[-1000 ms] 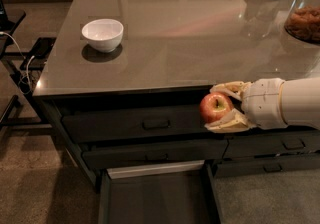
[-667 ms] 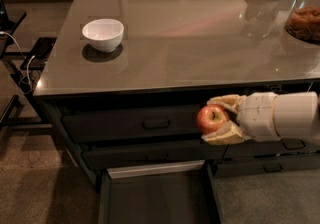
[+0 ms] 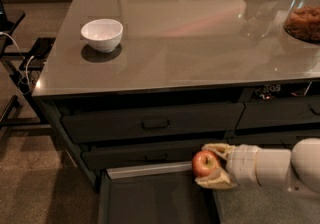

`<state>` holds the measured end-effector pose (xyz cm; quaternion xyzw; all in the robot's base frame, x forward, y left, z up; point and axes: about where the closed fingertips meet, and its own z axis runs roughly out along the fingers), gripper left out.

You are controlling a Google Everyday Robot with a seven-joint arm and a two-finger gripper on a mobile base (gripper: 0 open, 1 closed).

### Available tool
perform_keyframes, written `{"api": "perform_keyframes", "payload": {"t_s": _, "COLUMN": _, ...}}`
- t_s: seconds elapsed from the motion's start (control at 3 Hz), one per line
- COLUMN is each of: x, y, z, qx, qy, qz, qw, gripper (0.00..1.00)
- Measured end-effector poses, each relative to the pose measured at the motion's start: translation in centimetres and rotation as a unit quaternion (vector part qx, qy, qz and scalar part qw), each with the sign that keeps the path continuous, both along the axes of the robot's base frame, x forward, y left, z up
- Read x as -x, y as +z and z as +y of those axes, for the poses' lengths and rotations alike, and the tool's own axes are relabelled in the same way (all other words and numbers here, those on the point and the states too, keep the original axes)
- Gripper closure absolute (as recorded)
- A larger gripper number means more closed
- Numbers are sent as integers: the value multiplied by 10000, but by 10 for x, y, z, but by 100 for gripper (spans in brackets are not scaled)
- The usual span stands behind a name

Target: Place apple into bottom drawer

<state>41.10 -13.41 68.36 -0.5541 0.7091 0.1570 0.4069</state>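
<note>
My gripper (image 3: pixel 211 165) comes in from the right on a white arm, in front of the cabinet and below the counter edge. Its pale fingers (image 3: pixel 215 147) are shut on the apple (image 3: pixel 204 163), small, round and red with yellowish patches. The apple hangs just above the right rear corner of the bottom drawer (image 3: pixel 150 203), which is pulled out, wide and dark grey with a pale silvery back strip (image 3: pixel 150 170). The drawer's flat inside shows nothing in it.
Two shut dark drawers with handles (image 3: pixel 155 124) sit above the open one. A white bowl (image 3: pixel 102 34) stands on the grey counter (image 3: pixel 190 38) at the left. A glass jar (image 3: pixel 303 13) stands at the far right. Dark furniture and cables (image 3: pixel 20 68) are at the left.
My gripper has moved down and a little left with the apple, from the level of the top drawer front to just above the open bottom drawer's back edge.
</note>
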Motion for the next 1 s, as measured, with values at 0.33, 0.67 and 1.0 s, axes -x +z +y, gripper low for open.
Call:
{"api": "perform_keyframes", "payload": {"t_s": 0.33, "x": 4, "y": -65, "z": -3, "qx": -76, "qy": -277, "qz": 217, "qw": 9994, "gripper": 100}}
{"api": "perform_keyframes", "payload": {"t_s": 0.67, "x": 4, "y": -66, "z": -3, "qx": -76, "qy": -277, "qz": 218, "qw": 9993, "gripper": 100}}
{"api": "perform_keyframes", "payload": {"t_s": 1.0, "x": 2, "y": -88, "z": 6, "qx": -119, "qy": -373, "qz": 336, "qw": 9987, "gripper": 100}}
